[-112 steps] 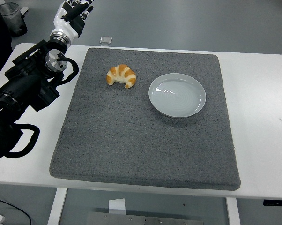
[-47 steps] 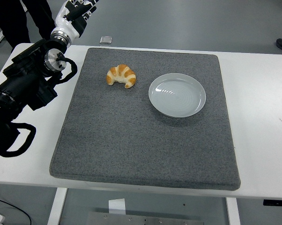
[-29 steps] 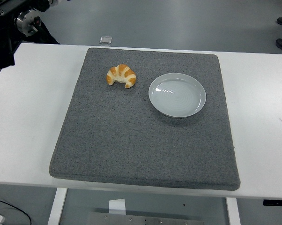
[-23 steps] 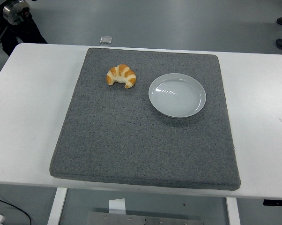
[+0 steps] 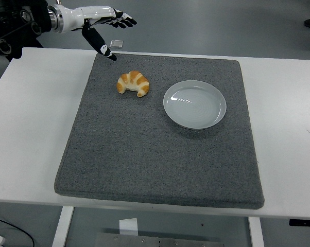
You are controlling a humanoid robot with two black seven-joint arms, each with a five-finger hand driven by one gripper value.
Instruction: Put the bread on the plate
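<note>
Bread [image 5: 134,83], a small golden croissant, is seen lying on the grey mat [image 5: 144,154], toward the mat's far left part, with the white plate [image 5: 194,104] just beside it on its right and a little nearer to the camera; the two are apart, not touching. The croissant's long axis is laid roughly across the picture, slightly tilted, with both tips curled toward the near edge of the table [image 5: 31,134]. From the left hand [image 5: 97,20] the bread is found below and to the right, that is, nearer to the robot and further in over the mat. The left hand is held in the air above the mat's far left corner, reached in from the upper left edge, with the forearm laid almost level and the palm turned downward. Its fingers [image 5: 123,19] are spread and extended, nothing being grasped, while the thumb is pointed down toward the mat. The right hand is not in view, so the left is judged to be the only hand placed for the pick. For a grasp, the hand would probably have to be lowered and brought toward the croissant, closing across its short axis.
</note>
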